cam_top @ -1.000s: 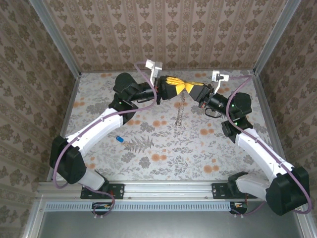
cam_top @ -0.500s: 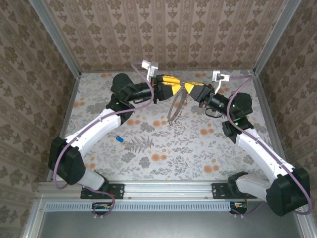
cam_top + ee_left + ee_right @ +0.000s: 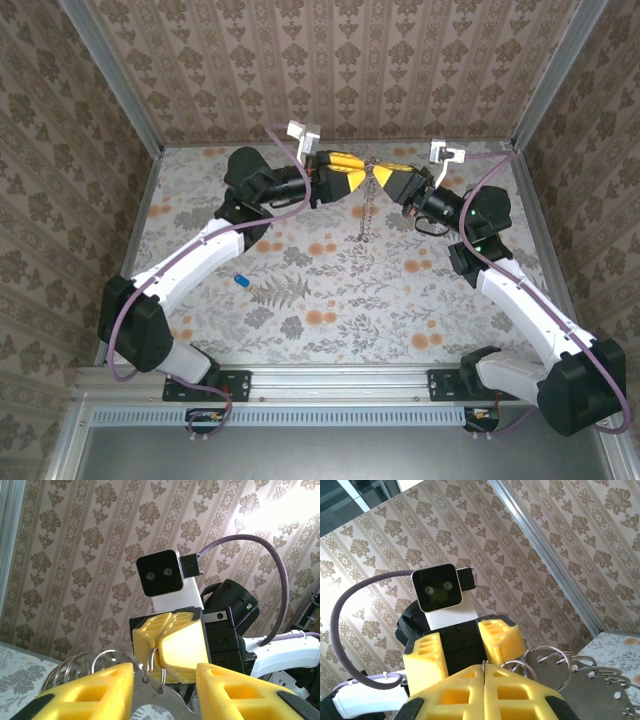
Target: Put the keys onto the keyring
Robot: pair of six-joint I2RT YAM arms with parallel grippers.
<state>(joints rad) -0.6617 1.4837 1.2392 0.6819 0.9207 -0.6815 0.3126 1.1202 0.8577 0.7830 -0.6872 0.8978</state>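
- Our right hand (image 3: 484,674) is closed, pinching the dangling keyring (image 3: 366,212).
- Our left hand (image 3: 165,690) stands open, just beside it.
- The key (image 3: 241,281) lies on the desk (image 3: 420,300), well apart.

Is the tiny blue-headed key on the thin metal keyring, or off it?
Off: the blue-headed key lies on the table, well apart from the raised metal keyring.

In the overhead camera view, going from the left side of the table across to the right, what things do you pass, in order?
blue key lying on the table → left gripper → keyring, its flat metal plate hanging down between the two grippers → right gripper
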